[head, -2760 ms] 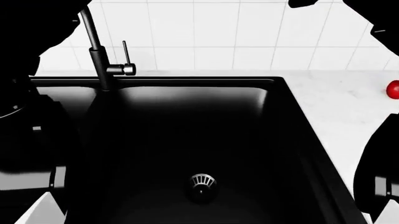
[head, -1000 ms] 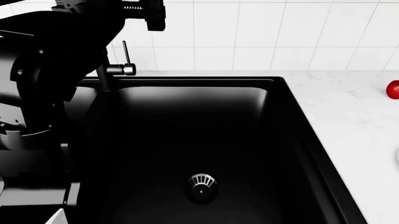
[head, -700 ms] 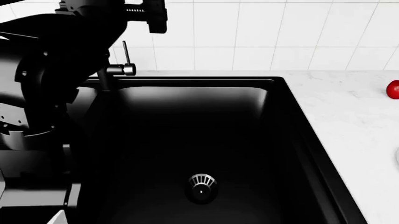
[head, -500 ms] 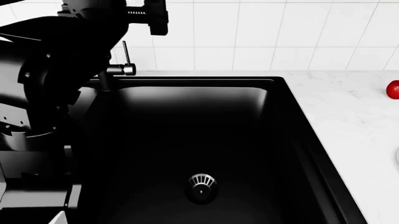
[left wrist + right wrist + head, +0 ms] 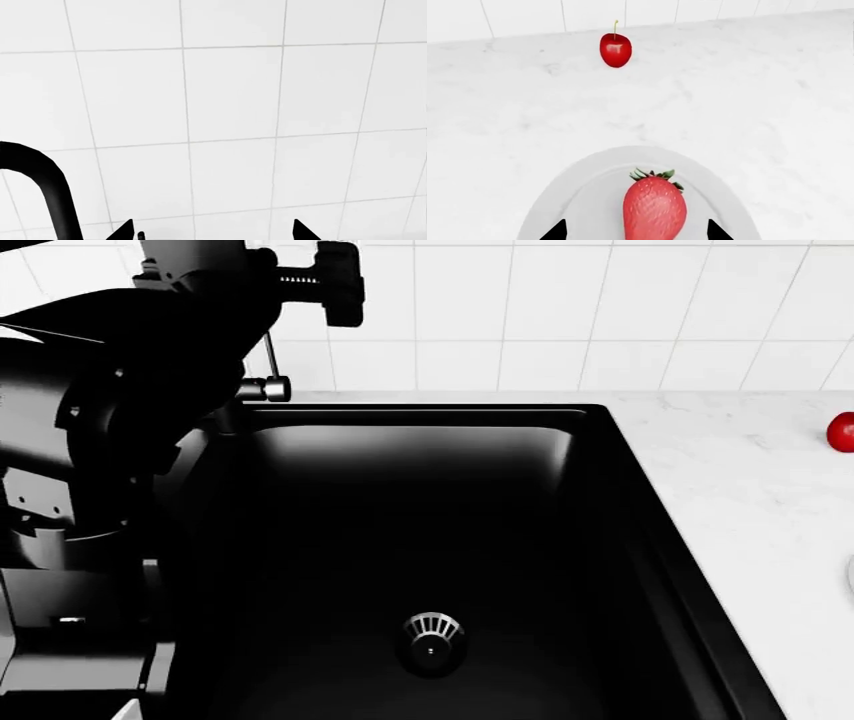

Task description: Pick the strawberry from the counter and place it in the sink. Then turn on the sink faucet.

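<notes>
Just below the right hand (image 5: 635, 231), fingers spread and empty, the strawberry (image 5: 654, 208) lies on a white plate (image 5: 587, 192) on the tabletop (image 5: 747, 100); picking comes first, by lowering and closing. Left hand's grip: empty.

The head camera looks steeply down from above into the black sink (image 5: 441, 540), with the tiled wall (image 5: 601, 310) beyond and white worktop (image 5: 747, 490) at the view's right. The left wrist camera faces that same tiled wall (image 5: 233, 100) level and close, with the faucet (image 5: 47, 185) neck curving in at one edge. The right wrist camera looks down and forward from low over the worktop (image 5: 727, 100), close to a strawberry (image 5: 654, 209) on a plate (image 5: 587, 195). Its cherry (image 5: 616, 49) also appears at the head view's right edge (image 5: 842, 432).
</notes>
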